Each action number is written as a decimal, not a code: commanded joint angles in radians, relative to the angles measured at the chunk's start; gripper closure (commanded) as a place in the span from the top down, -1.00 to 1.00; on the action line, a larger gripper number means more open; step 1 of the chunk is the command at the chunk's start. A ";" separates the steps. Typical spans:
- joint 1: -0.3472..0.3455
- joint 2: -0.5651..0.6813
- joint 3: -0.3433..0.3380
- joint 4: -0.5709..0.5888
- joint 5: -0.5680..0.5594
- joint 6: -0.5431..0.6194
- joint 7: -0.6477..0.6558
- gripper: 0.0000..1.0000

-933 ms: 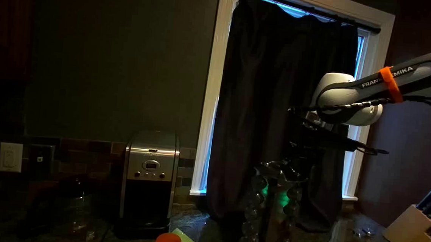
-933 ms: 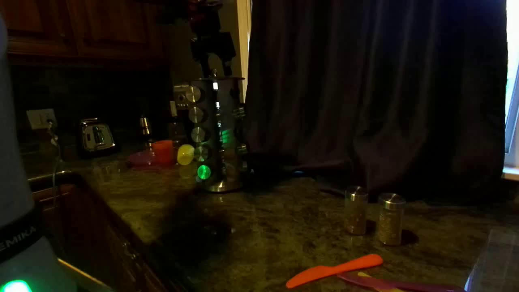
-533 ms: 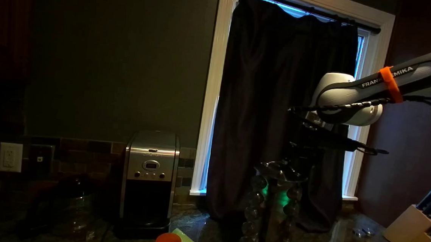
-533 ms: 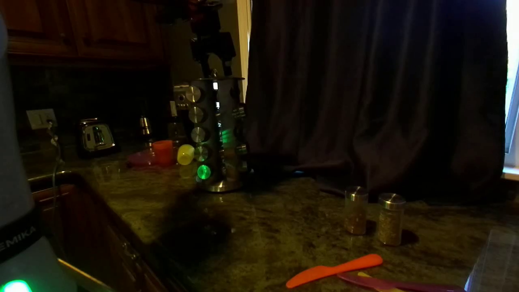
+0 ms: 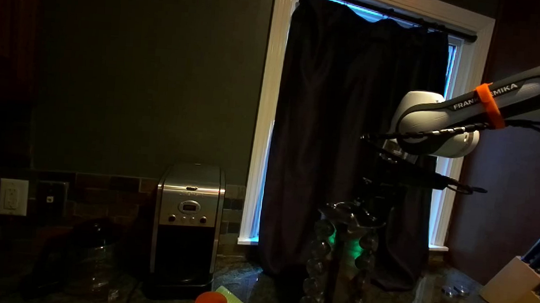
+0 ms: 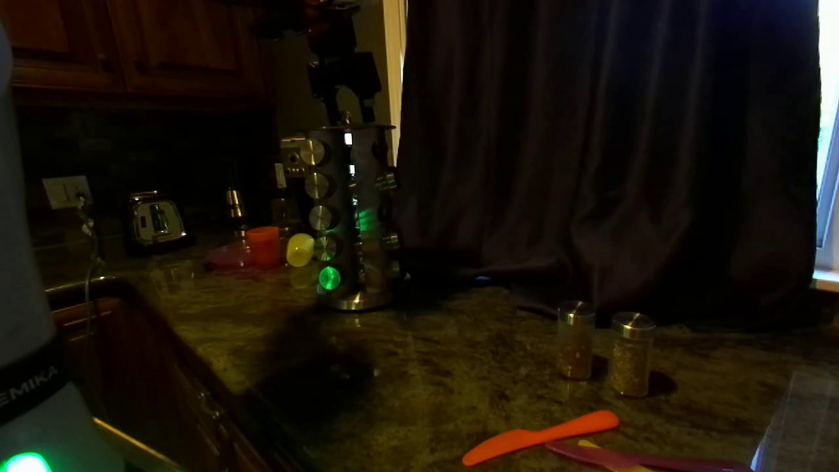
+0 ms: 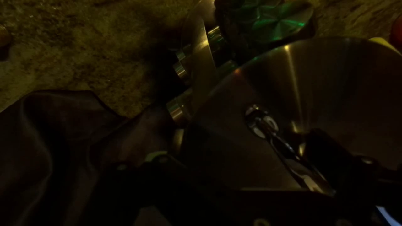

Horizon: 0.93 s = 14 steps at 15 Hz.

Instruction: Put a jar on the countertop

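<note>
Two glass spice jars with silver lids (image 6: 575,347) (image 6: 632,357) stand upright on the dark, speckled countertop (image 6: 426,373). A tall metal spice rack (image 6: 360,301) also stands there, holding several jars on their sides with round silver lids (image 6: 317,185) facing outward. My gripper (image 6: 352,120) points down just above the rack's top, its fingers apart around the rack's handle. In the wrist view the shiny handle (image 7: 292,157) runs between the dark fingers on the rack's round top (image 7: 314,78); whether a finger touches it is too dark to tell. Nothing is held.
Orange, purple and yellow plastic cutlery (image 6: 541,437) lies in front of the jars. An orange cup (image 6: 263,247), a yellow cup (image 6: 301,250) and a toaster (image 6: 157,221) stand behind the rack. A coffee maker (image 5: 189,212), knife block (image 5: 512,292) and dark curtain (image 6: 511,164) are around it.
</note>
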 commanded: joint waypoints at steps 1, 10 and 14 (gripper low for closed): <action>-0.003 0.000 0.002 0.002 0.002 -0.003 -0.002 1.00; -0.006 0.006 0.091 0.036 -0.143 -0.031 0.017 1.00; 0.015 0.004 0.199 0.097 -0.297 -0.120 0.033 1.00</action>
